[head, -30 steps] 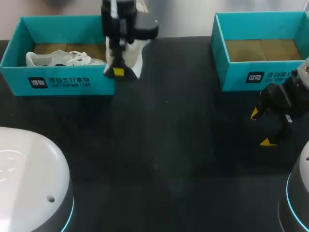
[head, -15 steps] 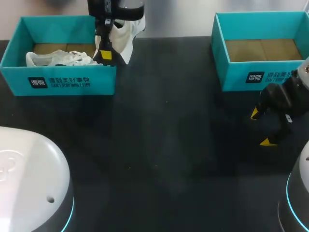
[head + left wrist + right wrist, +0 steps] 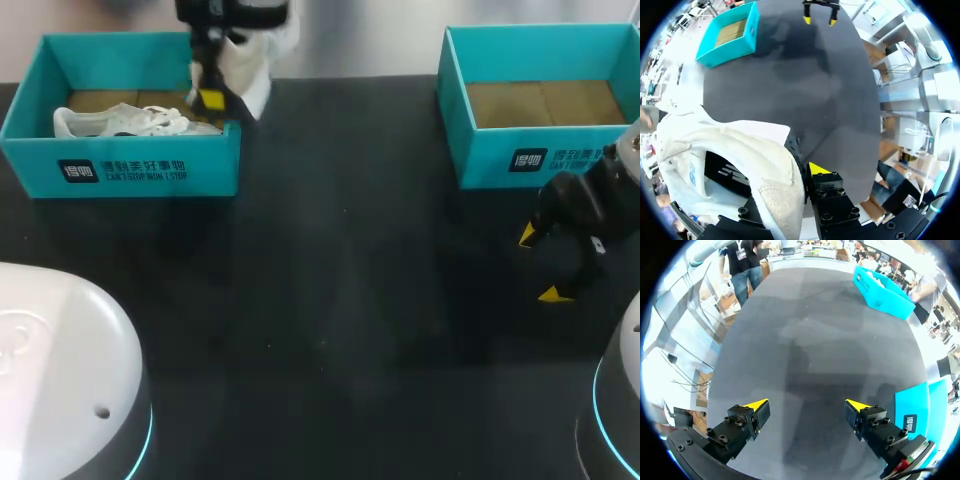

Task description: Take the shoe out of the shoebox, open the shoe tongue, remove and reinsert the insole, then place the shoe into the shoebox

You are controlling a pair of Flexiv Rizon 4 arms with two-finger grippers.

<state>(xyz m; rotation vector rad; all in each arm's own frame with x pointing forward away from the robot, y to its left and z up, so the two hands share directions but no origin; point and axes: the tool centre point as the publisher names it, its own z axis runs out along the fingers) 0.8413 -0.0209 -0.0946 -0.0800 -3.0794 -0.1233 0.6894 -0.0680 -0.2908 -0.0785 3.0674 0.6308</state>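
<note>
My left gripper (image 3: 212, 100) hangs over the right end of the left teal shoebox (image 3: 120, 170), shut on a white shoe (image 3: 250, 68) that it holds in the air. In the left wrist view the shoe (image 3: 730, 160) fills the space at the fingers, with one yellow fingertip (image 3: 817, 169) pressed against its padded collar. A second white shoe (image 3: 120, 122) lies inside that box. My right gripper (image 3: 545, 265) stands open and empty over the dark table in front of the right teal shoebox (image 3: 540, 155); in its own view the right gripper (image 3: 807, 407) has only bare table between its fingers.
The right shoebox has only a brown cardboard floor (image 3: 545, 102). The black table (image 3: 340, 300) lies between the two boxes. White rounded arm bases (image 3: 60, 370) sit at the near corners. The left box (image 3: 882, 290) shows far ahead of the right gripper.
My left gripper has carried the white shoe to the left and farther back, from beside the box's right front corner to over its right end. The right arm has kept still.
</note>
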